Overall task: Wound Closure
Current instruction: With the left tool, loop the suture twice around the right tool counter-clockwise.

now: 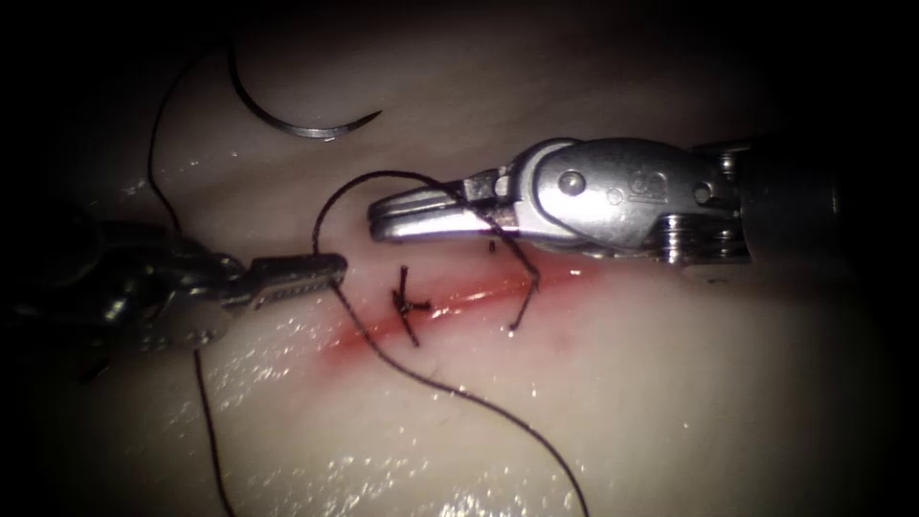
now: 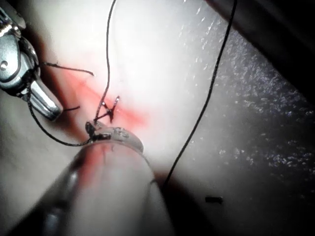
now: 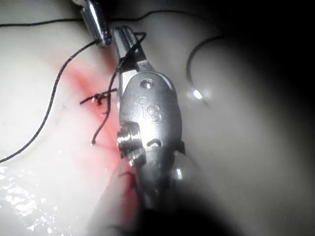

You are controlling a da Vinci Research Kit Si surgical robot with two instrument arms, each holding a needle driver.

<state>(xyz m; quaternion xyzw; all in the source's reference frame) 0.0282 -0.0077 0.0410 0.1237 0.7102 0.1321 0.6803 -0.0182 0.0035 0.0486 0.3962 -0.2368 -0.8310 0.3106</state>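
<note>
Dark braided suture thread (image 1: 459,393) lies nearest to us, sweeping across the pale glistening pork tissue (image 1: 689,402) on the near side of the cut and rising to the left arm's tool. We take the long reddened cut (image 1: 479,292) as our landmark. On it sits a small dark tied knot (image 1: 407,306) with short ends, and a further stitch crosses it just to the right. Left of the cut, our left needle driver (image 1: 330,270) comes in low and nearly level, its serrated jaws closed on the thread just beside the knot. Just beyond the cut, our right needle driver (image 1: 416,215) reaches in from the right, shaft level, wrist straight, its bright steel jaws pointing left; thread loops over them and passes near their hinge, and they look closed, though we cannot tell whether they actually pinch it. Farthest off, well beyond the cut and to its left, the curved steel needle (image 1: 297,120) lies free on the tissue, held by neither tool and not in the tissue. For a sound knot, we judge, thread tension should stay even and in line with the cut, without lifting the stitch.
</note>
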